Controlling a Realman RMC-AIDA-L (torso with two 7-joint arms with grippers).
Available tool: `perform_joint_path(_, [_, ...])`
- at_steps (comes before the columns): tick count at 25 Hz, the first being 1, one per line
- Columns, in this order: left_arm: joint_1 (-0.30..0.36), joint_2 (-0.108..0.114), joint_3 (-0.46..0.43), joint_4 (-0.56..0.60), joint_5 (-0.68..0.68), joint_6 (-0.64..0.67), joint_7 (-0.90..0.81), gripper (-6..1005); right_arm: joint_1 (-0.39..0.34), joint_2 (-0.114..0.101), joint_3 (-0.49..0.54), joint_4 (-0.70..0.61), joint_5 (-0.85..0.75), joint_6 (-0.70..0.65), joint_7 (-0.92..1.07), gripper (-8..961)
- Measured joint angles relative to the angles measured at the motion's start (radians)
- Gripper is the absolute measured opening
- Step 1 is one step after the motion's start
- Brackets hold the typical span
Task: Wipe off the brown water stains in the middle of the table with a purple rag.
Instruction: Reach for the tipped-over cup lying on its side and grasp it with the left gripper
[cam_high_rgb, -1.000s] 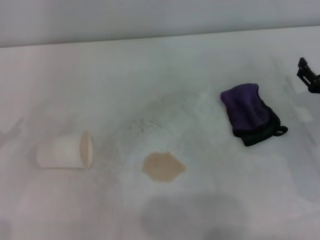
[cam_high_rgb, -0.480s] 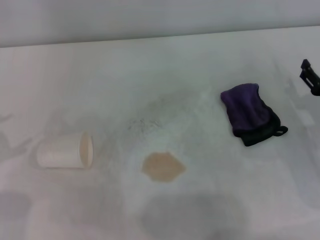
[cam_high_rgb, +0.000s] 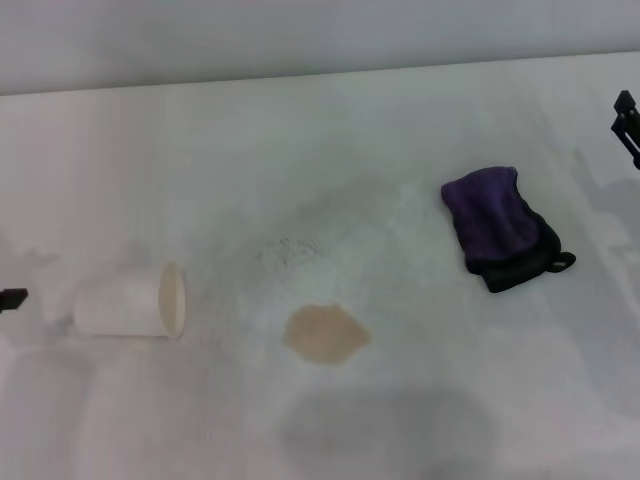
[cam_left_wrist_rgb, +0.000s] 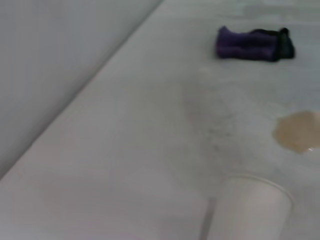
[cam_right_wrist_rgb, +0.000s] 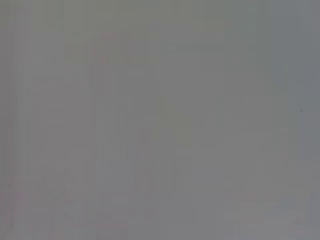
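A: Where is the purple rag (cam_high_rgb: 502, 229)?

B: You see it lying on the right side of the white counter (cam_high_rgb: 300, 150), all bunched up. Its black edge and little loop face the near right. Nothing is touching it.

A: And the brown water stains (cam_high_rgb: 326, 334)?

B: There is one small tan puddle near the middle of the counter, a bit toward you. It is flat and dry-looking at the edges (the grey smudges around it are something else). The rag is well apart from it, farther back and to the right.

A: What else can you see?

B: A white paper cup (cam_high_rgb: 131, 301) lies on its side at the left, with its open mouth facing the puddle.

A: Where are the pincers?

B: You only see a tiny black bit of the right pincer (cam_high_rgb: 626, 120) at the right edge, beyond the rag. A tiny black bit of the left pincer (cam_high_rgb: 12, 298) peeks in at the left edge, near the cup. You cannot tell if either one is apart or together.
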Motion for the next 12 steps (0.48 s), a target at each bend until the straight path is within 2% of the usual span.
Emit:
perform_joint_path(8, [-0.07, -0.005, 0.0, 0.045, 0.154, -0.006, 0.074, 891, 0.007, 0.002, -0.001, 0.006, -0.003, -0.003, 0.0, 840])
perform_joint_path(12, [-0.083, -0.005, 0.0, 0.074, 0.185, -0.016, 0.121, 891, 0.01, 0.005, -0.005, 0.008, -0.007, 0.0, 0.0, 840])
